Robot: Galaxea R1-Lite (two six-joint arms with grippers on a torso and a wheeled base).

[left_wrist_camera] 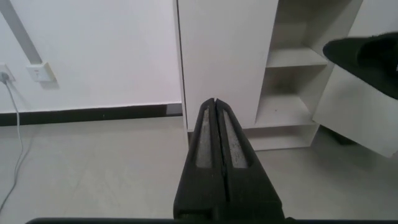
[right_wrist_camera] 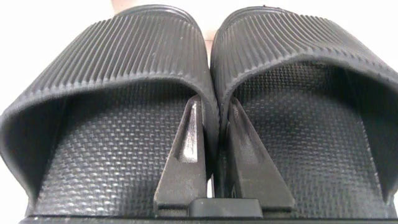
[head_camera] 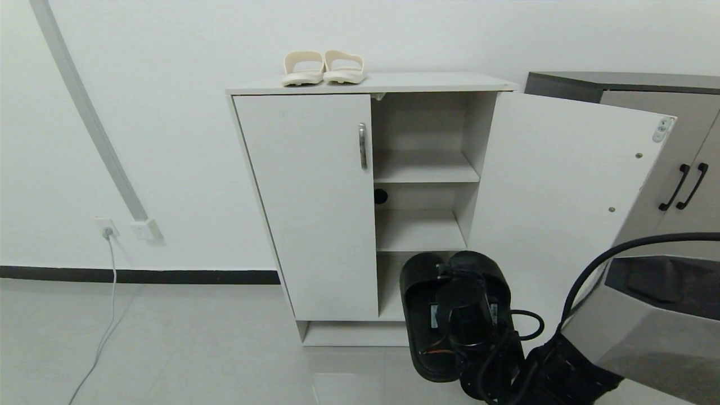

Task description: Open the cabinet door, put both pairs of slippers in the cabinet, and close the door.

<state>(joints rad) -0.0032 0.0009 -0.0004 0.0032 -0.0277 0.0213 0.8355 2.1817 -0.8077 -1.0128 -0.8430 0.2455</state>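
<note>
My right gripper (head_camera: 458,295) is shut on a pair of black slippers (head_camera: 436,292), one finger (right_wrist_camera: 183,155) inside each slipper, pinching their inner side walls (right_wrist_camera: 214,106) together. The pair hangs in front of the lowest compartment of the white cabinet (head_camera: 306,208), toes toward the opening. The cabinet's right door (head_camera: 557,191) stands wide open; its left door (head_camera: 309,202) is closed. A pair of cream slippers (head_camera: 323,67) rests on the cabinet top. My left gripper (left_wrist_camera: 214,106) is shut and empty, low above the floor, pointing toward the cabinet (left_wrist_camera: 227,62).
A grey cabinet (head_camera: 675,169) with black handles stands to the right, behind the open door. On the left wall sit an outlet (head_camera: 107,228) with a white cable and a slanted conduit (head_camera: 84,107). Open tiled floor lies left of the white cabinet.
</note>
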